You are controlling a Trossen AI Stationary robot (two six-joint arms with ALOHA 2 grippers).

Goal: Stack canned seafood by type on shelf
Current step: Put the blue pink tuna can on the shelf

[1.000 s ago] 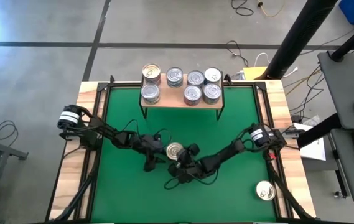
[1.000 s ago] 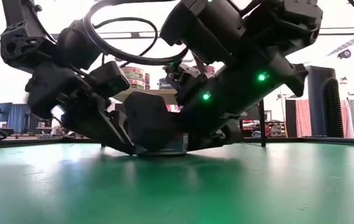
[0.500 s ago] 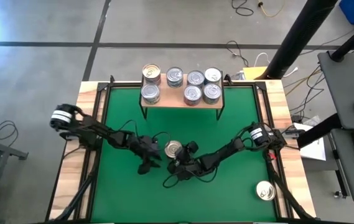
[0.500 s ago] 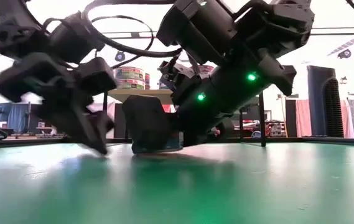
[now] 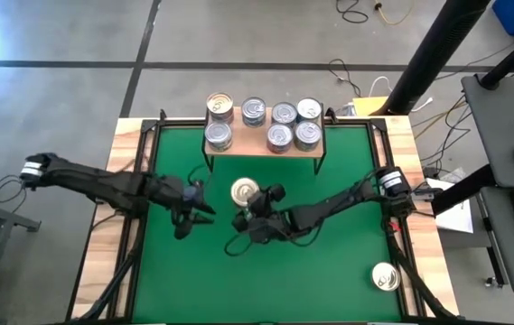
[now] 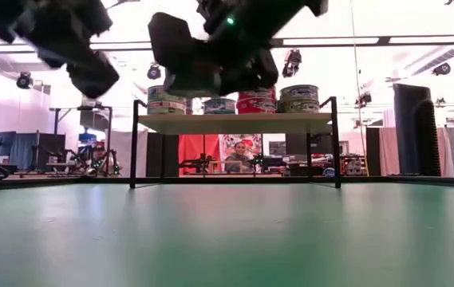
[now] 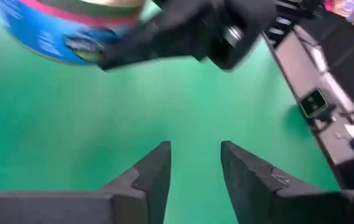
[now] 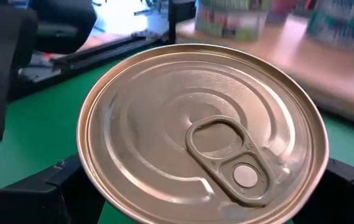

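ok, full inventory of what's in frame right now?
shelf: one, light wood on black legs, far edge of the mat.
cans on shelf: seven tops visible from above, silver or gold, two rows.
held can: one, gold top, blue and pink side, lifted off the mat in front of the shelf.
loose can: one, silver top, near right corner.
table mat: one, green, wood border.
right hand: shut on held can.
left hand: empty, left of that can.
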